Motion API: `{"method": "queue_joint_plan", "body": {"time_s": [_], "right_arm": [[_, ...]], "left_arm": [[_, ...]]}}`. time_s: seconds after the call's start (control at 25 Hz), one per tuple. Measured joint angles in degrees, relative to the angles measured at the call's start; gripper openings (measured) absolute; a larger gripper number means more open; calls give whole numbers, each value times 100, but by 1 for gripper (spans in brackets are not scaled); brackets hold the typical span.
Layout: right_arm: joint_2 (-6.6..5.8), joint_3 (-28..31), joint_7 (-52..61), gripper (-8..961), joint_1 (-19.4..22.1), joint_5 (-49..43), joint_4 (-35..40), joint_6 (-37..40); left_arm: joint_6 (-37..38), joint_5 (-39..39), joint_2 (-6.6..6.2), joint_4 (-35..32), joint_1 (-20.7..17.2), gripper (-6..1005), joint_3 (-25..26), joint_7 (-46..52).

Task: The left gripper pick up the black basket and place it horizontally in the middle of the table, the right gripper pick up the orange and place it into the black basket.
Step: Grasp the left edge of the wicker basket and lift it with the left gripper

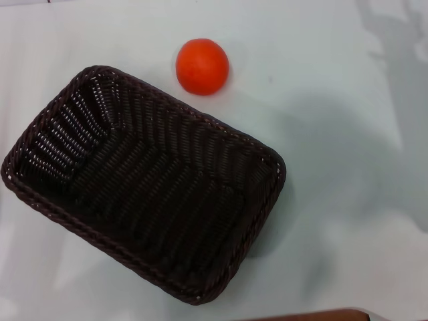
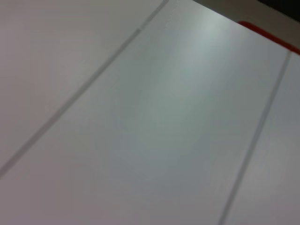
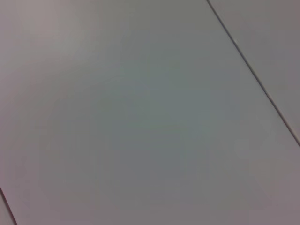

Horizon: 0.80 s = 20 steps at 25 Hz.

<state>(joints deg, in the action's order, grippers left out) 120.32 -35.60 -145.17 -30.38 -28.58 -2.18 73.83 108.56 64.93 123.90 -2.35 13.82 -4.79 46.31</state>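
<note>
The black basket [image 1: 144, 180] lies on the white table [image 1: 348, 221] in the head view, left of centre, turned at a slant with its long side running from upper left to lower right. It is empty. The orange [image 1: 202, 66] sits on the table just beyond the basket's far rim, apart from it. Neither gripper shows in any view. The left wrist and right wrist views show mostly pale flat panels with thin seams.
A brown edge [image 1: 314, 314] shows at the bottom of the head view. Soft shadows fall on the table at the upper right [image 1: 394, 73]. A red strip [image 2: 267, 37] shows at a panel's edge in the left wrist view.
</note>
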Motion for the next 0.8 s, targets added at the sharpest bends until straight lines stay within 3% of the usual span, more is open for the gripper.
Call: {"method": "queue_joint_plan", "body": {"time_s": [0.12, 0.24, 0.32, 0.48, 0.64, 0.8], "right_arm": [[-1, -4, 205, 885, -1, -8, 12, 0], [-13, -9, 328, 885, -3, -19, 34, 0], [-15, -9, 373, 885, -3, -21, 37, 0], [-17, -4, 392, 885, -4, -20, 40, 0], [-18, 0, 393, 885, -3, -7, 42, 0], [-18, 0, 399, 885, 13, 2, 35, -2]], "left_arm": [[-79, 6, -28, -475, 16, 605, -403, 568], [-265, 9, -164, -1190, 26, 714, -1011, 1605], [-332, 20, -337, -1589, 63, 786, -1422, 2266], [-355, 391, -718, -2397, 176, 783, -2127, 3311], [-623, 1392, -1095, -3277, 403, 780, -2282, 4669], [-747, 2593, -1377, -3908, 676, 778, -2302, 5639]]}}
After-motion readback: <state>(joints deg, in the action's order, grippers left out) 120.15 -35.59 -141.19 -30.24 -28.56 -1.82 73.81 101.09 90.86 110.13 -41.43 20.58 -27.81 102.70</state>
